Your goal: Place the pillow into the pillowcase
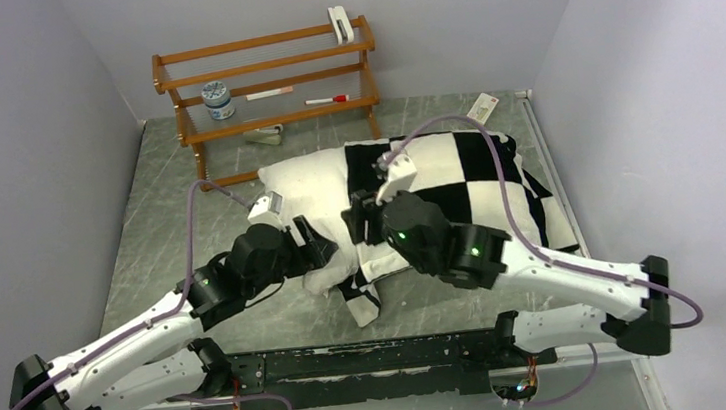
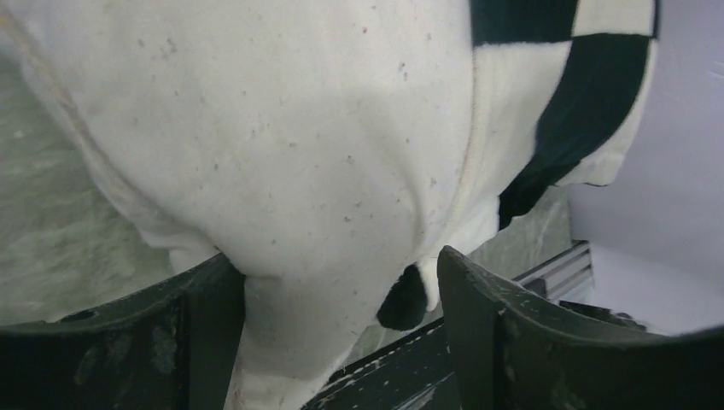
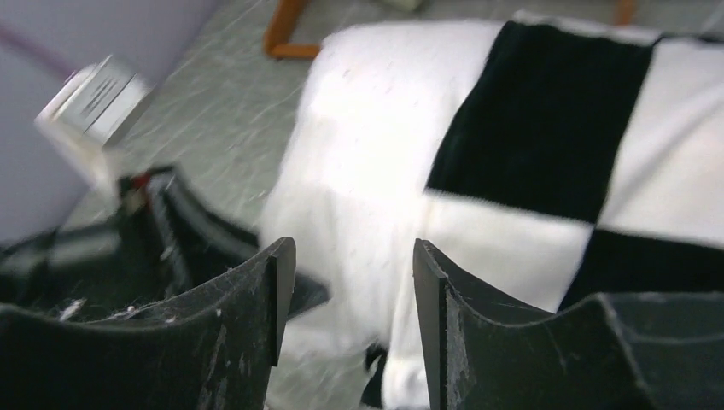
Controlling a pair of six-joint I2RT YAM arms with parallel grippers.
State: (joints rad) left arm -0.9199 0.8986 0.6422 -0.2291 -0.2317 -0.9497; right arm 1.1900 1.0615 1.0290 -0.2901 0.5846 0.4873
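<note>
two hands met near the middle of the desk (image 1: 164, 214), at the open end of the bundle. the left hand (image 2: 341, 266) stood wide open, its dark fingers (image 2: 478, 342) well apart, with a corner of the pillow (image 2: 282, 154) hanging down between them. the cloth touched one finger; whether it touched the other i could not tell. nothing was clamped. the right hand (image 3: 354, 252) was open too, less widely, with a white fold at the mouth of the pillowcase (image 3: 546, 128) showing between its fingers, which gripped nothing. that view was blurred.

from above, the hands sat just beside each other, the left at the pillow's near corner and the right on the near left part of the checkered cloth. the pillow lay partly inside the pillowcase. its left end stuck out bare and white toward the desk's left edge, and the rest was covered by black and white squares reaching toward the right edge. a loose flap of the case lay toward the near edge, between the arms.

at the far left corner stood a wooden rack (image 1: 261, 123) with a small jar (image 1: 218, 100) and a red-tipped marker (image 1: 327, 99) on its shelf. a white card (image 1: 482, 108) lay by the far edge.
</note>
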